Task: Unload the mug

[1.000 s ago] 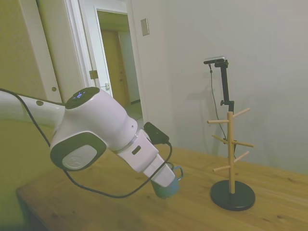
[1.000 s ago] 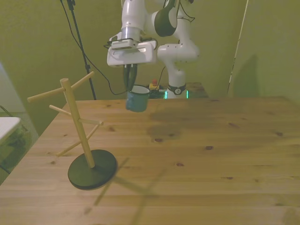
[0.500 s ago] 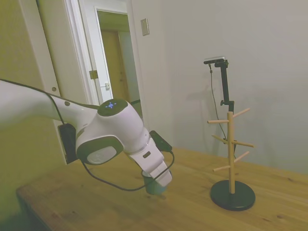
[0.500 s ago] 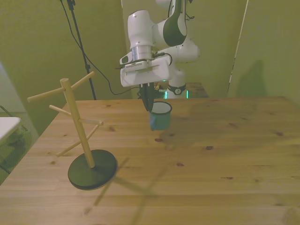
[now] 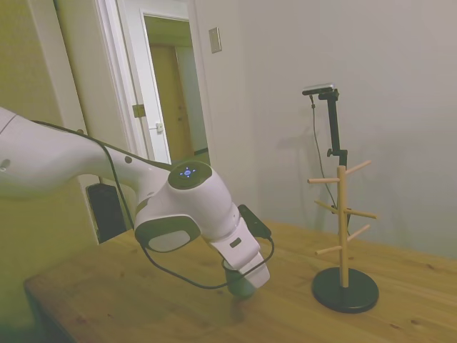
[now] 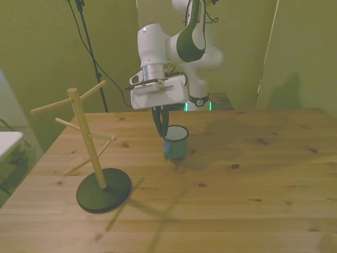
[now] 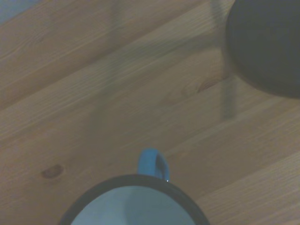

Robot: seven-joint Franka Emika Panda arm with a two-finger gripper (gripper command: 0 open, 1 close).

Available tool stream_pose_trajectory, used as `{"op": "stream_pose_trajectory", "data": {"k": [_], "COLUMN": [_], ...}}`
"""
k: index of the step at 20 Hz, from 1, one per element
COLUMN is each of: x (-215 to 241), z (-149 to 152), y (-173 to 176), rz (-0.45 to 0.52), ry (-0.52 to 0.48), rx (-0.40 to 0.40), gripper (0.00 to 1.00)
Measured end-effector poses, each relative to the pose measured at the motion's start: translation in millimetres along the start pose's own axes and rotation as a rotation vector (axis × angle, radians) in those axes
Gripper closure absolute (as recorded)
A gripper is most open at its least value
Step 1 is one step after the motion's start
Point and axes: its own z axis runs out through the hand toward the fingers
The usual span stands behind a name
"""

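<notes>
The blue-teal mug [image 6: 175,143] hangs upright very low over the wooden table [image 6: 253,174], near its middle. I cannot tell whether its bottom touches the wood. My gripper [image 6: 160,126] comes down from above and is shut on the mug's dark rim, on the side toward the front view's left. In the side view the mug [image 5: 240,286] is mostly hidden behind my wrist. The wrist view shows the mug's white inside and rim [image 7: 133,201] with its loop handle [image 7: 152,164] over bare planks.
A wooden mug tree [image 6: 84,138] on a round black base [image 6: 103,191] stands at the front view's left, its pegs bare. It also shows as the mug tree [image 5: 343,229] in the side view, and the wrist view catches its base [image 7: 267,47].
The arm has carried the mug away from the mug tree toward the table's middle and lowered it close to the wood. The grip has stayed shut throughout.
</notes>
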Motion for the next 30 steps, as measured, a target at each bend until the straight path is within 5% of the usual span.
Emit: {"op": "stream_pose_trajectory", "data": {"k": [12,13,25,30], "x": [1.9,1.9,8.5,25.9], "z": [15.6,16.1,14.6,-8.3], "y": [6.9,7.2,12.3,7.7], "rz": [-0.001,-0.002,-0.021,-0.052], "ry": [0.0,-0.001,-0.023,-0.022], "rx": [-0.003,-0.004,-0.023,-0.059], "gripper": [1.0,0.0,0.0,0.0]}}
